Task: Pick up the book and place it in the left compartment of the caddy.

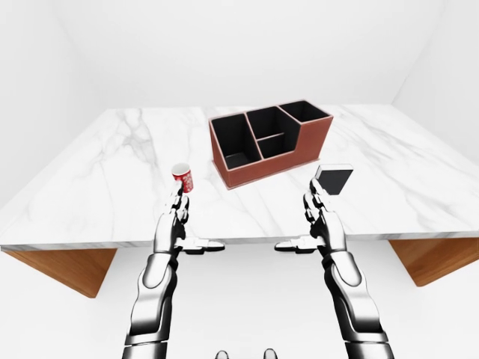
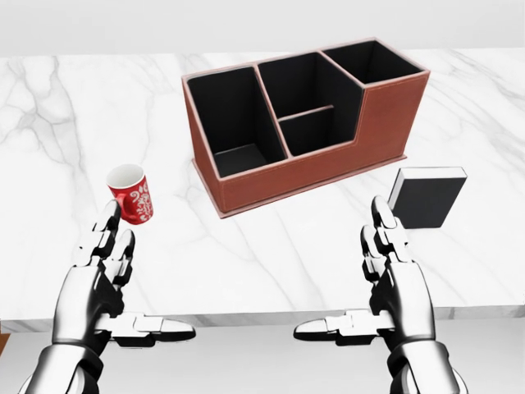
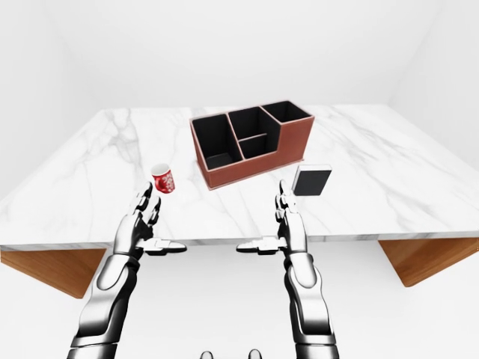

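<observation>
The caddy (image 2: 303,123) holds nothing; the book (image 2: 426,197) lies right of it; both hands' fingers (image 2: 385,238) spread wide.

Both chrome arms reach up from 6 o'clock in head view, wrists straight, palms facing each other. Left hand (image 2: 98,283) open, two fingers pointing to 12 o'clock, thumb stuck out toward 3 o'clock. Right hand (image 2: 394,283) mirrors it, open, fingers at 12, thumb toward 9. Neither holds anything.

Glossy silver segmented arms; each robot hand (image 2: 94,287) chrome, black-jointed, three-fingered.
</observation>
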You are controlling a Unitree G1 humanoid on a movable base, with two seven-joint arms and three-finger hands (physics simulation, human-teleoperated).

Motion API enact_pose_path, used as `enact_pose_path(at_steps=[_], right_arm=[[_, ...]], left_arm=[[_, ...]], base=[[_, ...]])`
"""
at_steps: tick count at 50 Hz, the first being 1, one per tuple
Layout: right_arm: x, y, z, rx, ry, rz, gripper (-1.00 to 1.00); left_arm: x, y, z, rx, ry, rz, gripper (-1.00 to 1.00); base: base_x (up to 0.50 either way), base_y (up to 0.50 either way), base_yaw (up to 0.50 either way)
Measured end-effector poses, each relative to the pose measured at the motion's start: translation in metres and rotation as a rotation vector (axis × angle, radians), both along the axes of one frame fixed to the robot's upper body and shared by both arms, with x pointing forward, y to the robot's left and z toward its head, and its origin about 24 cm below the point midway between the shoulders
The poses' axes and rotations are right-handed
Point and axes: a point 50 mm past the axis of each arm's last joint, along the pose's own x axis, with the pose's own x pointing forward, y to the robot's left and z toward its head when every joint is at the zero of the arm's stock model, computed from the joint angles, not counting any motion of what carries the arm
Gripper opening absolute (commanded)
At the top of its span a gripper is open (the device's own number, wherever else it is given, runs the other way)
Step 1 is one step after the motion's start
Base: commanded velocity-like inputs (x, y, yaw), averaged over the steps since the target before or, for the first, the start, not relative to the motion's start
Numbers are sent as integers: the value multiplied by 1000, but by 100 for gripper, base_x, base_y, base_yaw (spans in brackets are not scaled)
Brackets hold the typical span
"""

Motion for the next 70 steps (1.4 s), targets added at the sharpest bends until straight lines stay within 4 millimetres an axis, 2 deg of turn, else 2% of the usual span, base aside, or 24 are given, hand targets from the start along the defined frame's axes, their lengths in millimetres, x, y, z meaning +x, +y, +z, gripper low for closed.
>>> enact_pose_path(at_steps=[17, 31, 35, 39, 46, 53, 57, 62, 70], right_arm=[[1, 1, -3, 5, 15, 12, 100], [11, 0, -1, -28, 10, -19, 100], [17, -4, 6, -67, -15, -40, 100], [24, -9, 23, -129, -77, -51, 100], [37, -21, 61, -356, -206, -36, 100], [47, -28, 99, -746, -273, 62, 100], [53, -33, 112, -1012, -214, 138, 100], [60, -48, 126, -1293, -56, 182, 100], [66, -80, 152, -1556, 83, -29, 100]], left_arm=[[0, -2, -2, 11, 10, -9, 100], [2, -4, 18, -2, -77, -12, 100], [4, -3, 25, -11, -107, -18, 100], [4, -1, 29, -18, -124, -20, 100], [5, 5, 38, -31, -159, -19, 100], [5, 13, 47, -44, -197, -12, 100], [5, 17, 51, -50, -215, -9, 100], [4, 21, 58, -59, -243, -5, 100], [3, 26, 65, -70, -276, -1, 100]], base=[[50, 0, 0], [46, 0, 0], [0, 0, 0], [0, 0, 0], [0, 0, 0], [0, 0, 0], [0, 0, 0], [0, 0, 0], [0, 0, 0]])
